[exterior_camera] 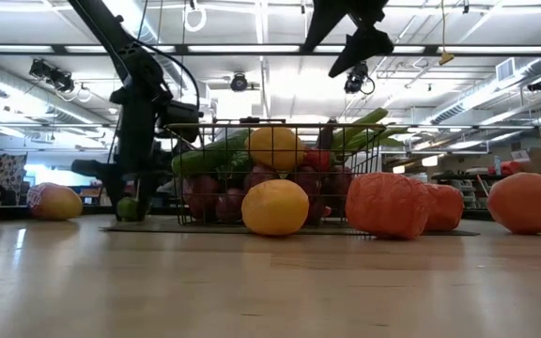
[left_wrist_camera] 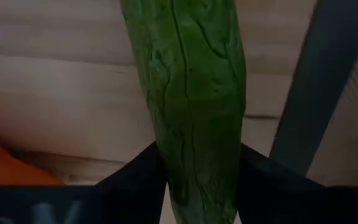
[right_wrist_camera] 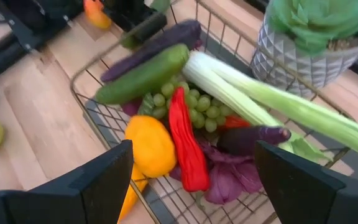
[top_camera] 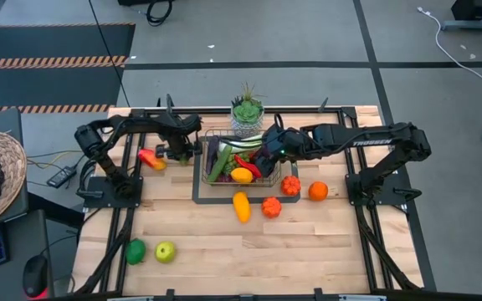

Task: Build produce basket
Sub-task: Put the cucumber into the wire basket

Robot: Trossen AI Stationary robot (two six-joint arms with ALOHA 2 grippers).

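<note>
- Your left tool (top_camera: pixel 184 151) is clamped on a green cucumber (left_wrist_camera: pixel 194 106); the wrist view shows both dark fingers (left_wrist_camera: pixel 135 177) pressed into its sides, low on the body. It sits just beside the basket's left wall, so I'd guess you're lining it up to drop in from that side.
- The basket (top_camera: pixel 204 174) sits mid-worktop on a dark mat, just in front of the potted succulent (top_camera: pixel 247 113). It's already pretty loaded: leek (right_wrist_camera: pixel 272 99), another cucumber (right_wrist_camera: pixel 145 76), grapes (right_wrist_camera: pixel 201 112), a red chili (right_wrist_camera: pixel 185 146), a yellow-orange fruit (right_wrist_camera: pixel 149 146) and purple stuff underneath.
- Your right tool (top_camera: pixel 264 160) hovers over the basket's right half with its fingers spread wide and nothing between them. Looks like it's parked clear of the pile.
- Loose produce on the worktop (top_camera: pixel 308 251): a yellow piece (top_camera: pixel 241 206), two orange-red ones (top_camera: pixel 272 206) and an orange (top_camera: pixel 318 191) near the basket front, two green ones (top_camera: pixel 165 251) close together at the front left, and a red-yellow fruit (top_camera: pixel 151 159) by your left arm.
- The pile is high, so a long cucumber may want to lie along the others or it could roll off.
</note>
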